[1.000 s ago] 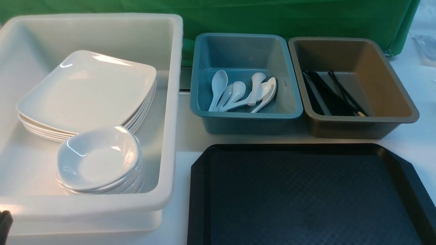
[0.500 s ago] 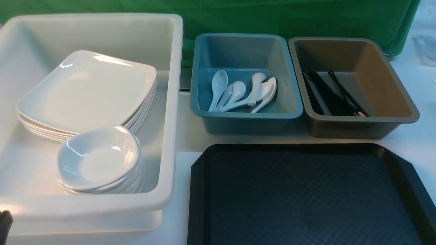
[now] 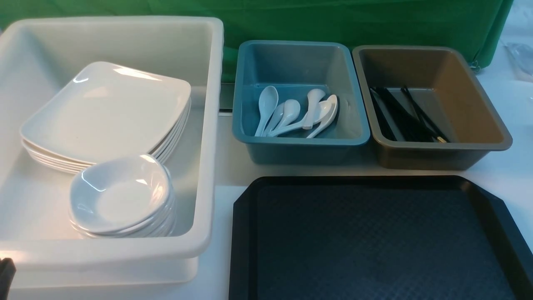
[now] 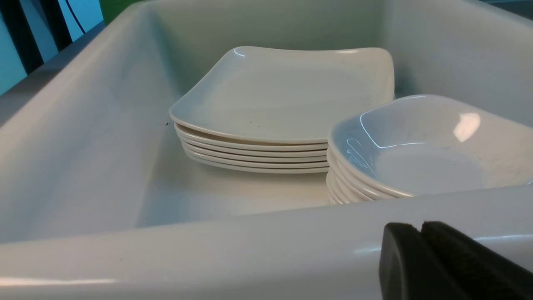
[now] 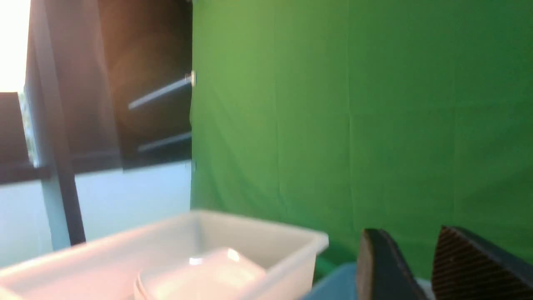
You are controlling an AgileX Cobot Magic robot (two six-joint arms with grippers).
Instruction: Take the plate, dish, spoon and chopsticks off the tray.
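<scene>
The black tray [image 3: 374, 183] lies at the front right with nothing on it. A stack of white plates [image 3: 108, 112] [image 4: 283, 100] and a stack of small deep dishes [image 3: 118, 193] [image 4: 429, 146] sit inside the white bin [image 3: 125, 250]. Several white spoons [image 3: 291, 112] lie in the blue bin [image 3: 300, 139]. The black chopsticks [image 3: 406, 116] lie in the brown bin [image 3: 441, 146]. My left gripper [image 4: 420, 227] is shut on nothing, just outside the white bin's near rim [image 4: 208, 250]. My right gripper [image 5: 406, 231] is open and holds nothing, raised toward the green backdrop.
A green cloth [image 3: 333, 21] hangs behind the bins. A dark part of my left arm [image 3: 6, 273] shows at the front left corner. The right wrist view catches the white bin [image 5: 166, 246] and the blue bin's edge [image 5: 333, 283].
</scene>
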